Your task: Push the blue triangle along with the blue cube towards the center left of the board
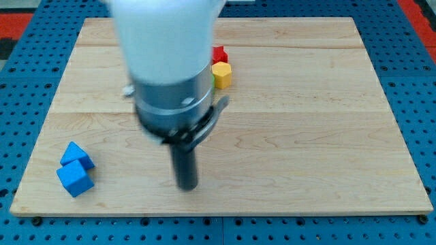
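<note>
The blue triangle (pixel 76 155) lies near the board's bottom left corner. The blue cube (pixel 75 180) sits just below it, touching it. My tip (pixel 187 186) is on the board near the view's bottom centre, well to the right of both blue blocks and about level with the blue cube. The arm's white and grey body hangs over the board's upper middle and hides what lies under it.
A red block (pixel 219 54) and a yellow block (pixel 222 74) sit together near the board's top centre, partly hidden by the arm. The wooden board (pixel 306 136) rests on a blue pegboard surface (pixel 422 82).
</note>
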You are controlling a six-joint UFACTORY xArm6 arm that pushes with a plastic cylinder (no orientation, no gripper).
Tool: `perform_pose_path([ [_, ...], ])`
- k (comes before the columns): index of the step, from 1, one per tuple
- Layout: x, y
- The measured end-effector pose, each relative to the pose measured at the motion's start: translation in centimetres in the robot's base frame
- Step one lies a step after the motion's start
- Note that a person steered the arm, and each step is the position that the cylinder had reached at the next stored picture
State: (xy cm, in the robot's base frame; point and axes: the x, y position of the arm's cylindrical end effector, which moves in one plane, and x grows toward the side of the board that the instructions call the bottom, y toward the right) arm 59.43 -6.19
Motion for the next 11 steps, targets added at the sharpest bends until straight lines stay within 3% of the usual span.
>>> perform_pose_path([
  [1, 2.4, -6.6],
  [3, 1.1, -13.0],
  [6, 0.0, -14.8],
  [11, -16.0, -17.7],
])
